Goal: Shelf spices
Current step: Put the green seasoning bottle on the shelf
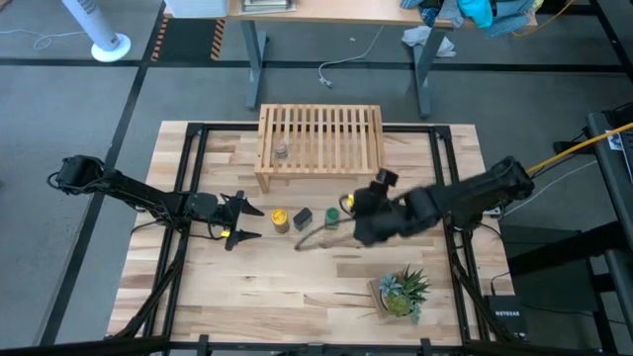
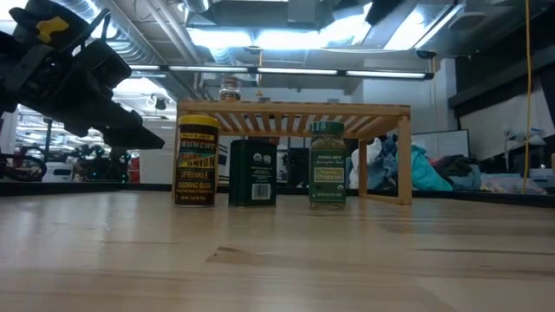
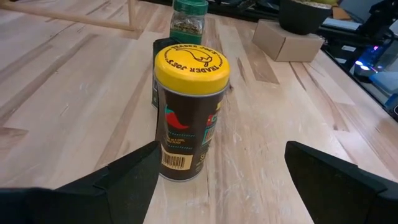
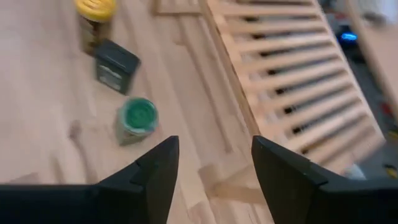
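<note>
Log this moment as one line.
left gripper: open, facing yellow-lidded jar | right gripper: open, above table | grey-topped jar: on shelf

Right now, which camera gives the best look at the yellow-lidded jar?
The left wrist view: the yellow-lidded jar stands large near the middle, lid and label clear, just ahead of the open left fingers. The low view shows its side; the high view and right wrist view show it small.

2 dark arms [image 1: 129, 188] (yellow-tagged grippers, black fingers).
</note>
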Tool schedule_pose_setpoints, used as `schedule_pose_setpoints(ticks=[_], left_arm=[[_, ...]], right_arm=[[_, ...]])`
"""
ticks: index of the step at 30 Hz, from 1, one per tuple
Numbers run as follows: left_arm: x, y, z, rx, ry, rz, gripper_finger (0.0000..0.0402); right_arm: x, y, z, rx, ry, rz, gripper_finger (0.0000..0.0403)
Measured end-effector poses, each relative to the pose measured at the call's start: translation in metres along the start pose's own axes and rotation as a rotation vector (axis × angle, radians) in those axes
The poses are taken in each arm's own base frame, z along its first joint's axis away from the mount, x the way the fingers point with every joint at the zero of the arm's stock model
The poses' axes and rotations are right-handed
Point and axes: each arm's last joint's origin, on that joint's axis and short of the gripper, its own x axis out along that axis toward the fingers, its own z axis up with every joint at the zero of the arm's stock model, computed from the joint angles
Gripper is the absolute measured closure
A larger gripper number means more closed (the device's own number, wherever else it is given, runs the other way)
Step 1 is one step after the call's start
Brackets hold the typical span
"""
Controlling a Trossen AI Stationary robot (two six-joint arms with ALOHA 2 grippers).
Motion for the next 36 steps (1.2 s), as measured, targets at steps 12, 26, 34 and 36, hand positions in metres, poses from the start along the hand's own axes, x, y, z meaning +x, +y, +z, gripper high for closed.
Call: schedule_pose_setpoints(ticks=[12, 26, 34, 36], left_arm=[[0.000, 0.000, 0.000, 0.011, 0.004, 0.001, 0.0068], [0.000, 0.000, 0.000, 0.004, 0.004, 0.000, 0.0068], [0.000, 0.000, 0.000, 0.004, 0.004, 0.001, 0.0068], [0.000, 0.000, 0.000, 0.004, 0.004, 0.000, 0.0068]], right_arm=[[0.032, 0.060, -0.096, 0.252, -0.137, -0.175, 0.0194], [0.092, 0.082, -0.152, 0.494, -0.294, -0.057, 0.0194], [0.114, 0.080, -0.167, 0.621, -0.335, 0.029, 0.0194], [0.120, 0.078, -0.168, 0.620, -0.340, 0.056, 0.0194]])
